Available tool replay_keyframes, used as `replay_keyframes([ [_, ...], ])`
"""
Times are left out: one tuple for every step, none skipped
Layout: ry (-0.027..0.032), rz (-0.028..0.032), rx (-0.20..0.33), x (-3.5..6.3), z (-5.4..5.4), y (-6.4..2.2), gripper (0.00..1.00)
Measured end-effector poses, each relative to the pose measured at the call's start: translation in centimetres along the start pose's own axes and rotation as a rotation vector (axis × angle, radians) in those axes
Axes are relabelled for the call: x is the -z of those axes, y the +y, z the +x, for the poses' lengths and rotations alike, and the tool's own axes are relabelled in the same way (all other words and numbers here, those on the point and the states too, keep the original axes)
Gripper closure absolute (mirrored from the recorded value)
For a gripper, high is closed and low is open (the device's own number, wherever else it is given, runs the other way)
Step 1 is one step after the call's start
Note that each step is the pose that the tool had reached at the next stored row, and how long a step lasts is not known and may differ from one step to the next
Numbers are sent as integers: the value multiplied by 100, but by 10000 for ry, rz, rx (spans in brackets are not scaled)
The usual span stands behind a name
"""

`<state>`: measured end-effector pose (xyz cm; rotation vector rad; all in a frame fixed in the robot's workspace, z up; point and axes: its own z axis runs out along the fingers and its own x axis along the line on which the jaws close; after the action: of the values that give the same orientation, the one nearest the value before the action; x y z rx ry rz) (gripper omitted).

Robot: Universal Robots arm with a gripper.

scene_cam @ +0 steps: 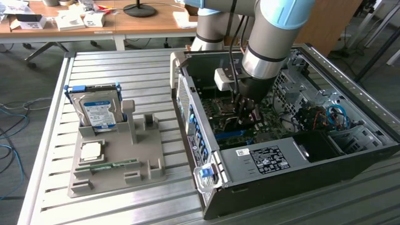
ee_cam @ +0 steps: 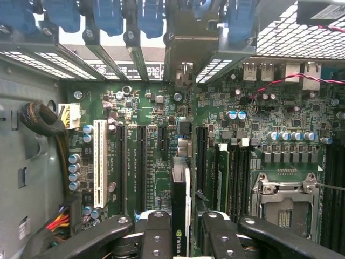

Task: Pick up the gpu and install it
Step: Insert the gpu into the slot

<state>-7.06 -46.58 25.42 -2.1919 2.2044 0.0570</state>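
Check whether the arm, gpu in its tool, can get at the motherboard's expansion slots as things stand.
Probably yes. The case is open on its side, the tool holds the gpu edge-on above the black slots, and the cable bundle lies off beside the case wall, not across them.

Soft, even light brightens the ribbed silver metal table (scene_cam: pixel 119 70); the open black computer case (scene_cam: pixel 250 197) lies shadowed inside.
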Motion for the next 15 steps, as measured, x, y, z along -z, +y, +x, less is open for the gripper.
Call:
replay_keyframes([
  [1, 0, 0, -1, 0, 0, 74],
  [1, 0, -1, -2, 0, 0, 74],
  [1, 0, 0, -2, 0, 0, 74],
  [2, 0, 0, -2, 0, 0, 74],
  [2, 0, 0, -2, 0, 0, 74],
  [2, 0, 0, -2, 0, 0, 74],
  [2, -1, 0, -3, 0, 0, 74],
  [1, 0, 0, -4, -1, 0, 74],
  [1, 0, 0, -6, 0, 0, 74],
  [1, 0, 0, -7, 0, 0, 74],
  [2, -1, 0, -9, 0, 0, 74],
  [2, -1, 0, -9, 0, 0, 74],
  [2, -1, 0, -9, 0, 0, 74],
  [2, 0, 0, -9, 0, 0, 74],
  [2, -1, 0, -9, 0, 0, 74],
])
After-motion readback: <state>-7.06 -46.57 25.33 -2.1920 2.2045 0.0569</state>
